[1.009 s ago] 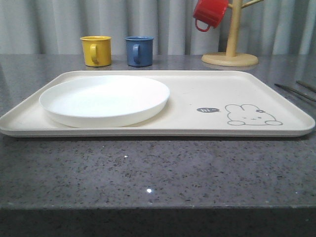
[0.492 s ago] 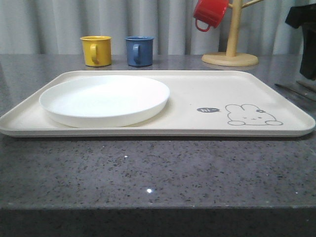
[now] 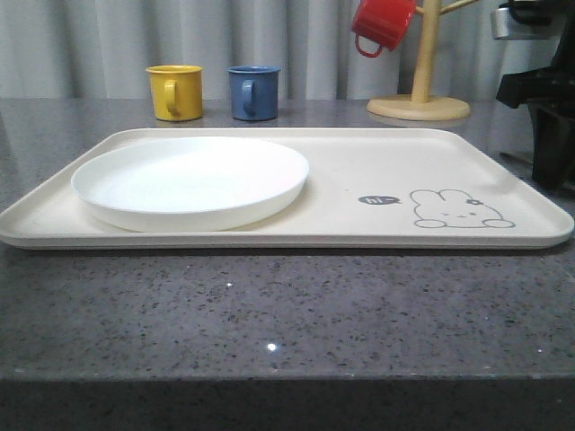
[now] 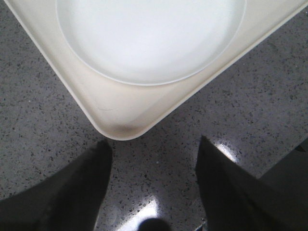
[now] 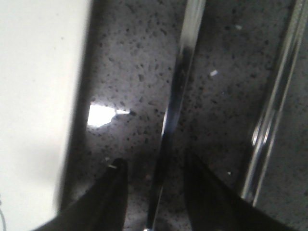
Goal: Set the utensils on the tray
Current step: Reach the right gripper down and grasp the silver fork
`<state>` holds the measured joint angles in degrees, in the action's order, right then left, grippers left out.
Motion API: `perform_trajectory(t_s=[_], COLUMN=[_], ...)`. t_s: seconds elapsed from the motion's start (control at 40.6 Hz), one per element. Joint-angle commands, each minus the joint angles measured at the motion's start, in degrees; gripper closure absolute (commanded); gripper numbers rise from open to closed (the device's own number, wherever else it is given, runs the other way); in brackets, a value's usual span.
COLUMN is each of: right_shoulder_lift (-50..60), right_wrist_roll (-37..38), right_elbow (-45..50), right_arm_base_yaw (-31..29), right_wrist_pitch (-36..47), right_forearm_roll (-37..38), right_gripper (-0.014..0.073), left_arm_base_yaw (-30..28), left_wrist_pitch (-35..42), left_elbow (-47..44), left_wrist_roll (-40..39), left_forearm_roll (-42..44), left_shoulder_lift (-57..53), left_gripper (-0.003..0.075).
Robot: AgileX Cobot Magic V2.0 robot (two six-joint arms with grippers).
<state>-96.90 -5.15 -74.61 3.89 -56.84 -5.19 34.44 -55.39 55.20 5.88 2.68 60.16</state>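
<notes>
The utensils (image 5: 179,82) lie on the counter (image 3: 269,305) just beside the tray (image 3: 377,171), off its right rim, and the right hand (image 5: 154,192), fingers spread astride one slim piece, looks set to pinch and lift it across.

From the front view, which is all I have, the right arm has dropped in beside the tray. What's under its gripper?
Observer: In the right wrist view, a slim shiny utensil handle runs between the open fingers of the right gripper, on the counter beside the tray.
Operator: Gripped yet?
Observer: No, both fingers stand off it, one on each side.
Operator: Anything else nearby?
Observer: A second metal utensil lies outside the fingers, farther from the tray.
Operator: And the left arm?
Observer: The left gripper is open above bare counter, off the tray corner nearest the white plate.
</notes>
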Motion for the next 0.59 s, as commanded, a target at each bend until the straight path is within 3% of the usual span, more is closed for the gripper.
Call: perform_trajectory(t_s=[0.0,0.418,0.566], right_shoulder_lift=[2.3,2.23,2.23], right_wrist_roll=[-0.54,-0.54,-0.54], right_elbow=[-1.82,-1.82,-1.82], right_arm_base_yaw=[0.01,0.01,0.01], right_wrist_pitch=[0.75,0.33,-0.25], right_forearm_roll=[0.35,0.35,0.35], right_gripper=[0.0356,0.0393,0.0497], left_arm_base_yaw=[0.53,0.53,0.53], left_wrist_pitch=[2.86,2.86,2.86], left_elbow=[1.61,1.61,1.61], left_wrist_roll=[-0.73,-0.73,-0.73], left_forearm_roll=[0.16,0.16,0.16], left_shoulder_lift=[-1.07,-1.07,-1.07], left_gripper=[0.0331,0.0331,0.0331])
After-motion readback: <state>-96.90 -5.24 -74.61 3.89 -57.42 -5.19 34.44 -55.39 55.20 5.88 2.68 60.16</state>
